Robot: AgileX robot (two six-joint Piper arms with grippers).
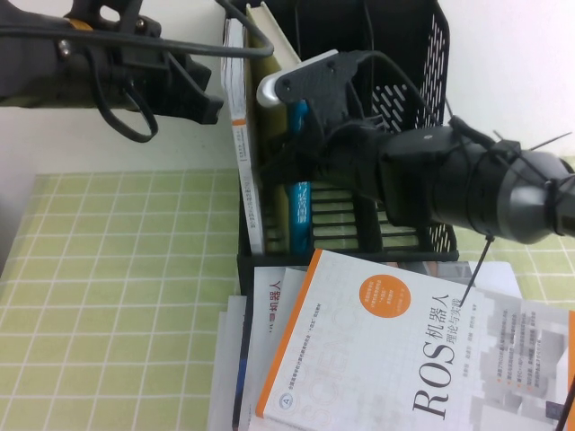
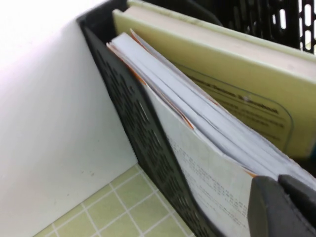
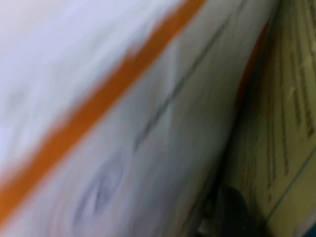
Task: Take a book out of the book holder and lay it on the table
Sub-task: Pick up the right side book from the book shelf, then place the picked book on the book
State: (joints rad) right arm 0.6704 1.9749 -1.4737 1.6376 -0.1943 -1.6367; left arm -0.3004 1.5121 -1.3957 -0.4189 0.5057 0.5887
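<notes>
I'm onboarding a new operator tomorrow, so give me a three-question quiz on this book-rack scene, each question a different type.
1. True or false: the book with the blue spine already lies flat on the table.
2. Which arm reaches into the book holder? A) left B) right
3. Fill in: the large Latin letters on the white-and-orange book lying in front of the holder read ___.

Key:
1. False; it stands upright in the holder.
2. B; the right gripper is at the book's spine, while the left gripper hovers beside the rack's outer wall, next to the thin white book.
3. ROS
</notes>
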